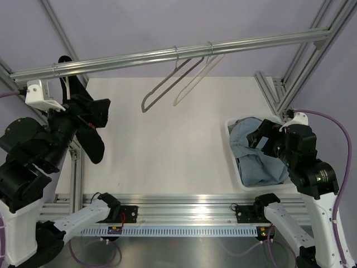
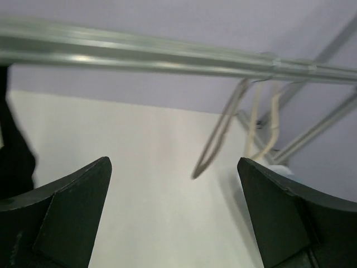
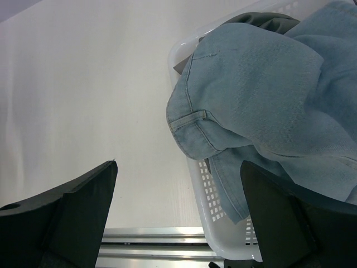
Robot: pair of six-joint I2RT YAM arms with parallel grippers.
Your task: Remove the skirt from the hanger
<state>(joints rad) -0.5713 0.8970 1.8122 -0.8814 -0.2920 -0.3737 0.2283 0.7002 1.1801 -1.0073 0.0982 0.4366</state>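
1. One hanger (image 1: 162, 84) hangs bare by its hook on the rail (image 1: 111, 60), just beside a paler cream hanger (image 1: 192, 84). No fabric is on either one.
2. A fold of dark grey cloth (image 3: 268, 21) lies at the far edge of the white basket (image 3: 178, 53), partly under the blue jeans (image 3: 268, 84). I judge the black garment at the rail's left end to be the skirt, though too little shows to be sure. If so, the skirt is still on the hanger.
3. The left gripper (image 2: 173, 164) hovers near the rail's left end, jaws spread wide with nothing between them. A black garment (image 1: 95, 145) hangs just beside it.
4. The right gripper (image 3: 178, 167) hangs above the basket, jaws also wide apart and holding nothing.
5. The skirt looks soft, light and limp, so it will drape and bunch rather than keep its shape.
6. A pinch on a thick fold or the waistband should hold best. A single thin layer could slip out.
7. Pulling it from the hanger would likely drag that along.
8. The hanger is stiff but light, and it would swing freely on its hook if nudged.
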